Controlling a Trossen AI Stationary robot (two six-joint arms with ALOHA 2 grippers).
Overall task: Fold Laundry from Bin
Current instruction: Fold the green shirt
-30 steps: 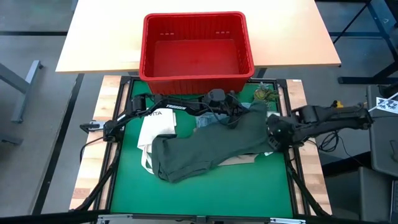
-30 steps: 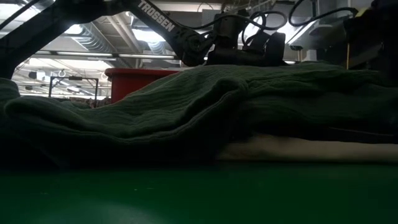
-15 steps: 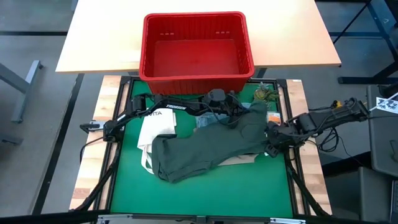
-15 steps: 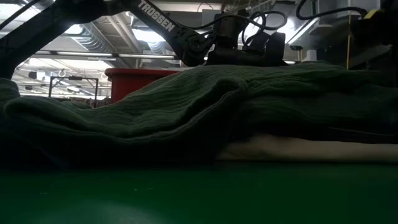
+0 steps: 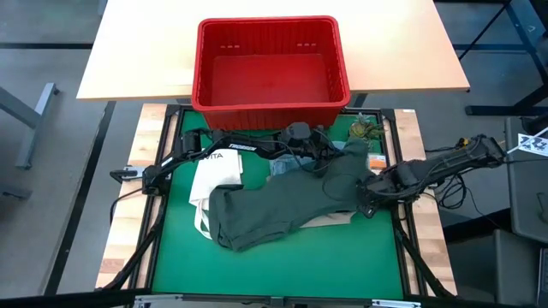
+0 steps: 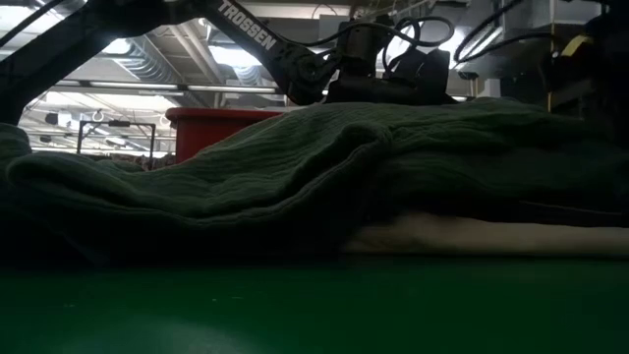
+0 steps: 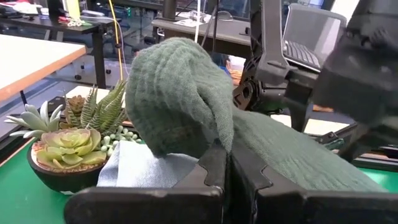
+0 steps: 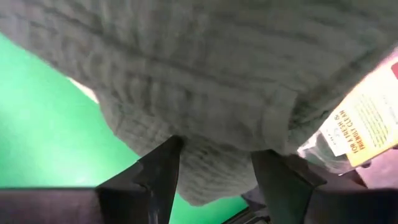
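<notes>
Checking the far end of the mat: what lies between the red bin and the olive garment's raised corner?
The left gripper, shut on the olive garment, and a small potted succulent beside it; the high view shows both before the bin.

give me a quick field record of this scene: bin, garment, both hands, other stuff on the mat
bin: red bin, looks empty, at the mat's far edge
garment: olive-green garment spread over the mat
left hand: left hand shut on a raised fold of the garment
right hand: right hand open, fingers around the garment's right edge
other: white tote bag, potted succulent, beige piece under the garment
</notes>
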